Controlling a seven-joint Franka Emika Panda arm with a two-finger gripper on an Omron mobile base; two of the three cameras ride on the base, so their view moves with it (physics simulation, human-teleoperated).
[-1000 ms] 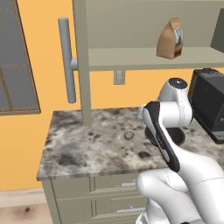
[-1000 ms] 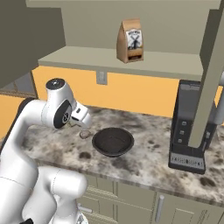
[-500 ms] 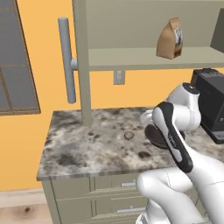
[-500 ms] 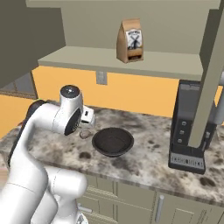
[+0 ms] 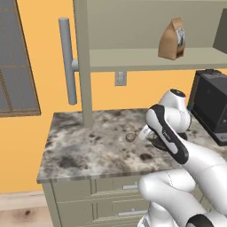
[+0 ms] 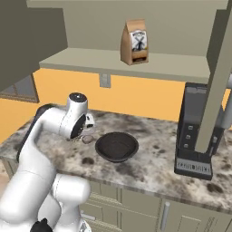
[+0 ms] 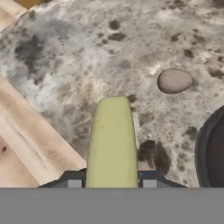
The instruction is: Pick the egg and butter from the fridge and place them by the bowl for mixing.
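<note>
Above the speckled counter (image 7: 87, 52), tool (image 7: 112, 183) clamped on the butter (image 7: 112, 140), egg (image 7: 174, 81) beside the bowl (image 6: 116, 147)

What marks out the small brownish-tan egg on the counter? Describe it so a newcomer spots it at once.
Find the speckled grey stone counter under the olive-green shelf. Near its middle sits a shallow round black bowl; the small brownish-tan egg lies on the stone just beside it, apart from the rim. It is rounded and tan, unlike the slim pale yellow butter stick held in the gripper.

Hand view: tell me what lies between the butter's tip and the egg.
Nothing but bare speckled counter lies between the butter and the egg in the hand view.
</note>
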